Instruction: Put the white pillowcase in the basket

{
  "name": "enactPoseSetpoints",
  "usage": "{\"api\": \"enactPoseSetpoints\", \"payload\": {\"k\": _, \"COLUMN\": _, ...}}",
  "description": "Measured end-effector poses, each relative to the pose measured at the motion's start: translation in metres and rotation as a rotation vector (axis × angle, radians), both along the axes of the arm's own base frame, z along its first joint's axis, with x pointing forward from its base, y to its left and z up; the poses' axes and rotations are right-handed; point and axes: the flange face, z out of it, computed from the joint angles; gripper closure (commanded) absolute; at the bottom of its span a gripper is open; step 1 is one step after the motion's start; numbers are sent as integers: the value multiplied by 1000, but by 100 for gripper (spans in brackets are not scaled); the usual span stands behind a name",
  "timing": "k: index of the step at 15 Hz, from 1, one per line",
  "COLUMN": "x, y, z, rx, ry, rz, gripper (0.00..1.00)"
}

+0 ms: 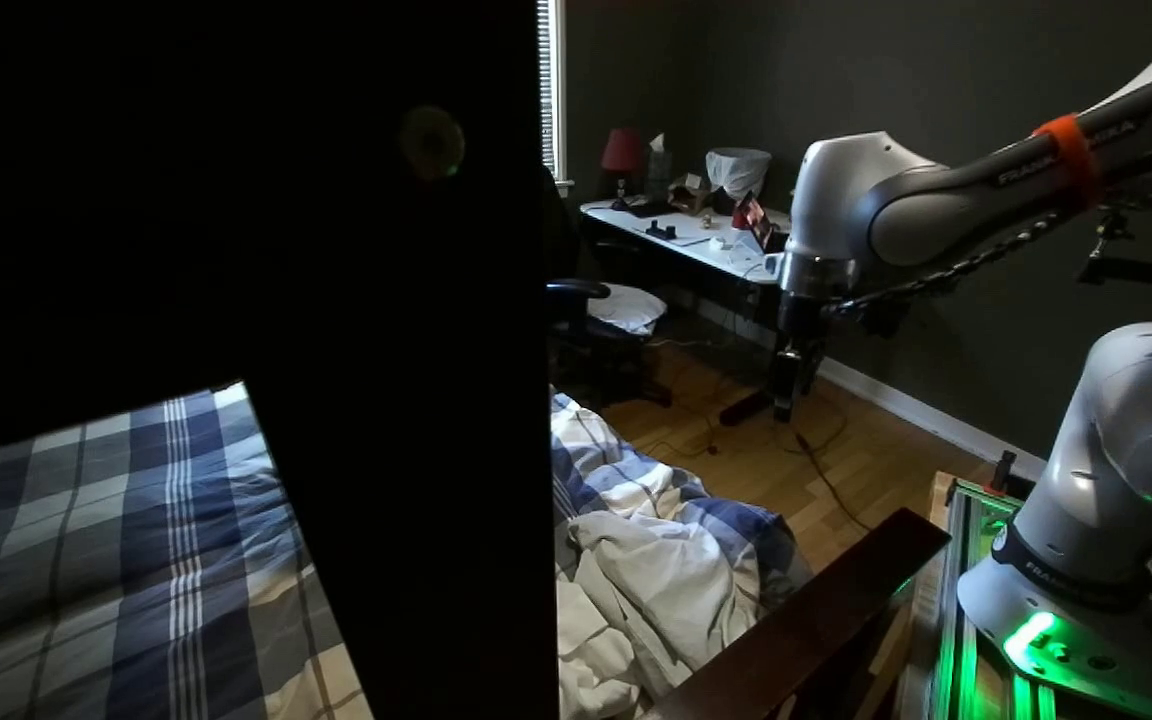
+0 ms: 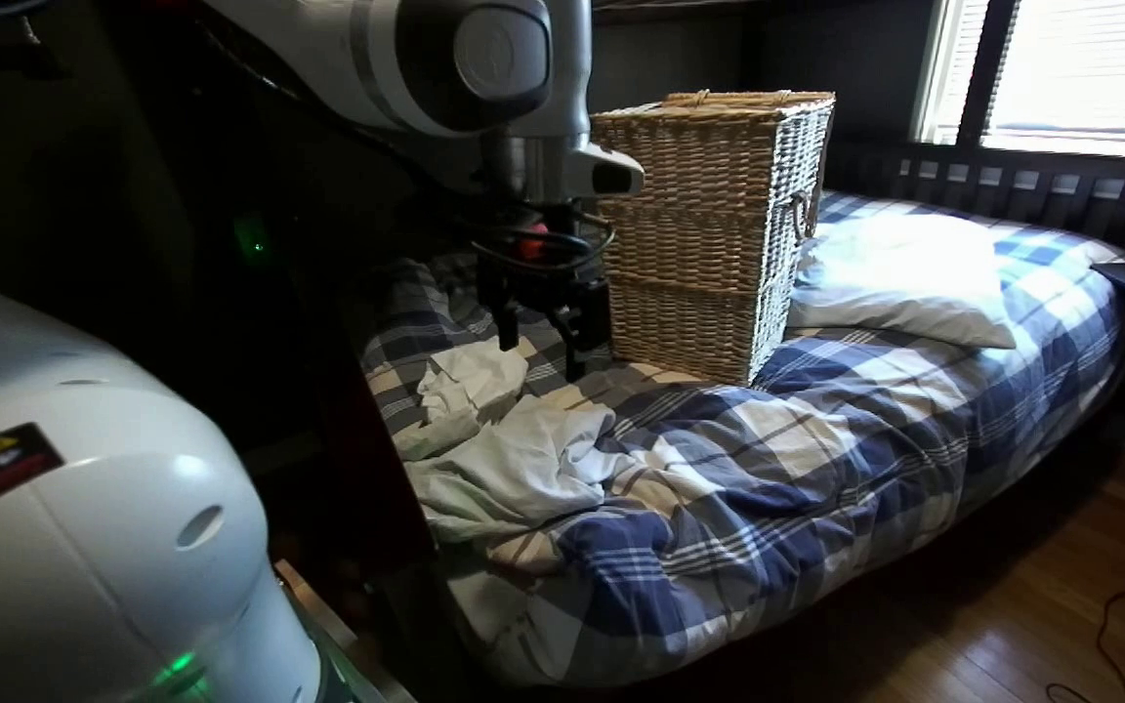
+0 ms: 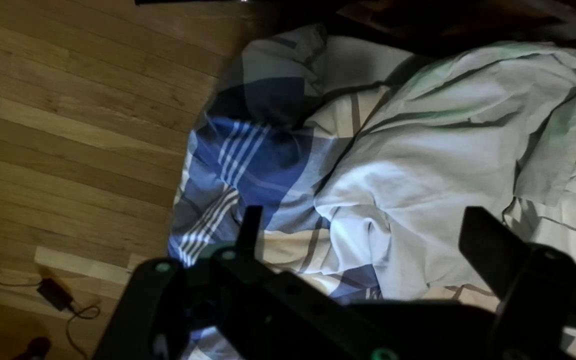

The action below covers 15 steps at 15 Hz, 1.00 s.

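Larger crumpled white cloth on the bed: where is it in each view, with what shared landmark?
In an exterior view: white cloth low, right of centre.
In an exterior view: white cloth left of centre, lower half.
Wrist view: white cloth right of centre.
Shared landmark: plaid bedspread under it.

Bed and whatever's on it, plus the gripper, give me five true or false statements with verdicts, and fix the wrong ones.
1. The basket stands on the bed. True.
2. The gripper is shut. False: it is open.
3. A white cloth lies crumpled on the bed. True.
4. The pillow lies on the floor. False: it lies on the bed.
5. The gripper hangs above the bed. True.
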Motion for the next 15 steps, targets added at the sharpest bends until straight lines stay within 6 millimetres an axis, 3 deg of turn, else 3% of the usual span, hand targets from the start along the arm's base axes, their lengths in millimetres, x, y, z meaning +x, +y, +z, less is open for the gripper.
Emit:
{"api": "enactPoseSetpoints", "payload": {"k": 4, "x": 35, "y": 33, "z": -57, "rx": 10, "ry": -58, "rz": 139, "gripper": 0}}
{"api": "enactPoseSetpoints", "payload": {"k": 13, "x": 89, "y": 112, "z": -186, "rx": 33, "ry": 3, "rz": 412, "gripper": 0}}
{"api": "enactPoseSetpoints", "payload": {"k": 14, "x": 96, "y": 119, "z": -200, "rx": 36, "ry": 7, "rz": 431, "gripper": 25}}
{"api": "enactPoseSetpoints", "payload": {"k": 15, "x": 103, "y": 124, "z": -213, "rx": 36, "ry": 11, "rz": 451, "gripper": 26}}
